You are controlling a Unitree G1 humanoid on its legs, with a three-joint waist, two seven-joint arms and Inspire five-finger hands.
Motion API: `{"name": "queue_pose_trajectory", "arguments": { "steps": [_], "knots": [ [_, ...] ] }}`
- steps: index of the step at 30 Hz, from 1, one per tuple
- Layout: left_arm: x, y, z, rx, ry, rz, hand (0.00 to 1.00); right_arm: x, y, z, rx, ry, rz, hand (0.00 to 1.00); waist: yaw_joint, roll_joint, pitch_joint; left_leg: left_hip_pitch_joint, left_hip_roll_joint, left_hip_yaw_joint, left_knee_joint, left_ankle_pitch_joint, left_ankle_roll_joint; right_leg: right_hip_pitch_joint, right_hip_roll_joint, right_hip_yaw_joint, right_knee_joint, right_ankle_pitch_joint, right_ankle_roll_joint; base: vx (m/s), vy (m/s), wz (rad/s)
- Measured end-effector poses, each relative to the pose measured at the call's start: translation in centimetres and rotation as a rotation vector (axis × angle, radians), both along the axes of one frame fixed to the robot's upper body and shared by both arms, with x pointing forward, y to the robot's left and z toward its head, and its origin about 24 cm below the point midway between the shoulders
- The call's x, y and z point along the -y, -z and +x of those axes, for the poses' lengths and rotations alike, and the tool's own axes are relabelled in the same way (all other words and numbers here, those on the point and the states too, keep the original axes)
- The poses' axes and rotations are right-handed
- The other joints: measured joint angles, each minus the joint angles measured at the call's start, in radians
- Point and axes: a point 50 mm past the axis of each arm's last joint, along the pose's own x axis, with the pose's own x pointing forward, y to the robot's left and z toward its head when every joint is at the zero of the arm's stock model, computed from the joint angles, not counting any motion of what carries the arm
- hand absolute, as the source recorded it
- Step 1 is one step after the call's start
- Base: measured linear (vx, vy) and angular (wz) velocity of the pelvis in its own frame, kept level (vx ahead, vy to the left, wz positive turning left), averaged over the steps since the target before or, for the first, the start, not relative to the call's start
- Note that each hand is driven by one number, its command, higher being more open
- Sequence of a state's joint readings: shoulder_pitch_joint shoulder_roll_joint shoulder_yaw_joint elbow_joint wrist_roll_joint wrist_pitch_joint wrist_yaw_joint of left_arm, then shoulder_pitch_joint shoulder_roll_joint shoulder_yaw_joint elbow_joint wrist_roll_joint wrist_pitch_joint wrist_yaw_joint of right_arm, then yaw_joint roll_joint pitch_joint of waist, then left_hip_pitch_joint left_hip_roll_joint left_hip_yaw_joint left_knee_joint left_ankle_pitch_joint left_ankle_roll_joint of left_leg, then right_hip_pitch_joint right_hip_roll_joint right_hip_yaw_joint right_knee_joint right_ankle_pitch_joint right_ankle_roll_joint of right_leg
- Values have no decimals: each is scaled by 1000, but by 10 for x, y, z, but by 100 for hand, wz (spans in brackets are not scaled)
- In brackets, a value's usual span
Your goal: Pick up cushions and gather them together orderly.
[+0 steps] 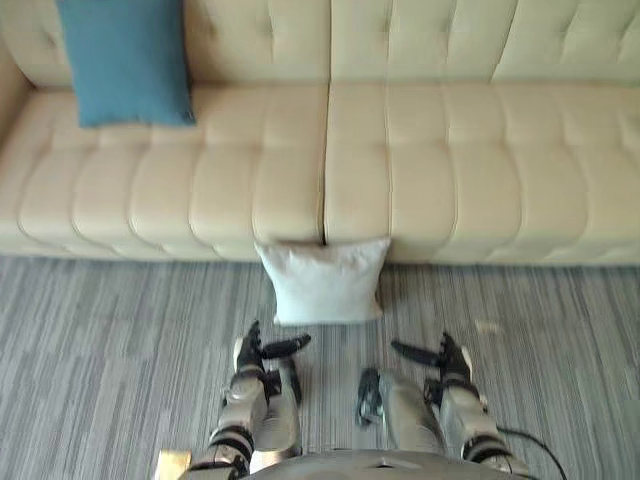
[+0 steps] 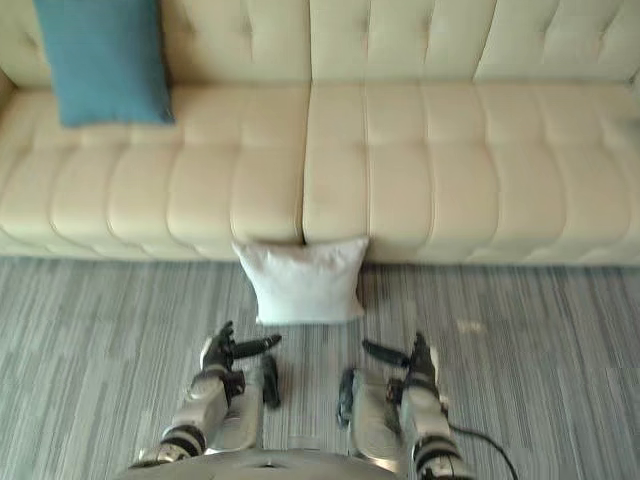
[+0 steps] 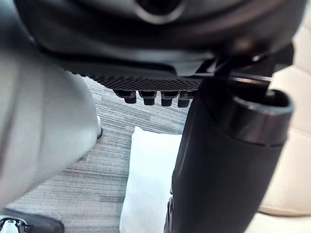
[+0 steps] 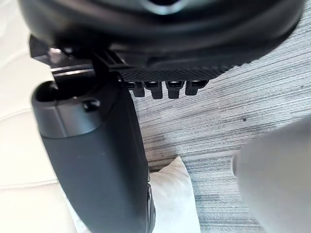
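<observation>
Left hand (image 1: 250,356) and right hand (image 1: 450,360) hover open and empty at bottom centre, below the white cushion (image 1: 322,282) against the sofa (image 1: 460,170).

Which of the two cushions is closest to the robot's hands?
The white cushion, on the carpet against the sofa, just ahead of the left hand and right hand. The blue cushion sits up on the sofa, farther off.

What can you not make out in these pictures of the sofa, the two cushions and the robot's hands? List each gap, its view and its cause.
Blue cushion: top cut off by the upper edge, both eye views.
White cushion: one side hidden behind the left hand and its thumb, left wrist view.
Sofa: both ends run past the side edges, eye views.
</observation>
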State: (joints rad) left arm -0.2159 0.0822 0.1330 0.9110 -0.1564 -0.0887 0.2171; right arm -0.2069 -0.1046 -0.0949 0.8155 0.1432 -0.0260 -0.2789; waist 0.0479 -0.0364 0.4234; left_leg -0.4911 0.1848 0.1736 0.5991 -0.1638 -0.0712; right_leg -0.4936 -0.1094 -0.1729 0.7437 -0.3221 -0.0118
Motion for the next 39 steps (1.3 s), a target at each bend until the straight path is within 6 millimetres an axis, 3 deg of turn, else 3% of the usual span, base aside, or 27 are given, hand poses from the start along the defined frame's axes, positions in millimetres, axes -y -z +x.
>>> {"name": "queue_pose_trajectory", "arguments": {
  "steps": [1,3,6,8,11,14,19,23,24,27,32,39],
  "knots": [
    [-12,-15,15,58,-26,31,100,4,-17,20,67,5,-14,100,0,-7,27,-72,2,-15,29,4,6,-66,1,-3,22,5,-1,-152,-3,7],
    [-21,-28,28,108,-59,36,100,7,-33,36,123,4,-34,100,2,-8,43,-126,4,-23,49,6,10,-116,1,-5,35,14,-5,-100,17,4],
    [-42,-67,60,264,-193,-3,100,8,-84,78,295,-6,-76,100,1,-8,73,-248,12,-28,91,15,15,-231,3,-3,61,35,-19,-56,84,-4],
    [-57,-108,87,408,-270,-20,100,4,-134,110,448,-20,-99,100,1,-6,91,-340,18,-32,135,14,21,-321,1,1,94,38,-21,-16,84,-2],
    [-62,-141,106,514,-297,-23,100,-5,-176,129,574,-32,-106,100,1,-5,94,-422,18,-45,176,12,24,-401,-2,7,139,37,-21,-5,37,4],
    [-47,-194,136,665,-259,-41,100,-24,-238,150,748,-82,-127,100,2,4,101,-561,15,-66,263,4,36,-542,-13,17,246,32,-18,-37,22,9],
    [-6,-244,161,777,-91,-1,100,-42,-281,159,858,-110,-119,100,2,7,102,-728,-4,-101,384,-8,35,-707,-33,34,389,-13,-18,-118,5,16],
    [21,-272,170,843,-6,17,100,-45,-301,164,894,-77,-74,100,-4,8,103,-852,-18,-120,424,9,41,-830,-47,36,450,-21,-21,-157,7,14],
    [24,-276,171,851,0,14,0,-44,-303,165,894,-59,-48,0,-5,8,103,-869,-22,-123,425,14,36,-846,-50,35,457,-21,-22,-78,-7,19],
    [40,-289,174,877,26,18,0,-42,-307,171,870,14,90,0,-6,9,103,-930,-36,-136,441,34,28,-905,-61,32,488,-15,-34,-30,-10,18],
    [60,-310,176,924,86,70,0,-53,-311,174,861,7,135,0,-17,9,103,-988,-43,-153,477,36,25,-954,-64,34,527,-17,-36,32,24,7],
    [57,-308,176,901,71,102,0,-67,-308,175,848,-48,129,0,-23,9,103,-996,-44,-147,492,37,25,-965,-64,45,542,-18,-36,41,48,1]
  ]
}}
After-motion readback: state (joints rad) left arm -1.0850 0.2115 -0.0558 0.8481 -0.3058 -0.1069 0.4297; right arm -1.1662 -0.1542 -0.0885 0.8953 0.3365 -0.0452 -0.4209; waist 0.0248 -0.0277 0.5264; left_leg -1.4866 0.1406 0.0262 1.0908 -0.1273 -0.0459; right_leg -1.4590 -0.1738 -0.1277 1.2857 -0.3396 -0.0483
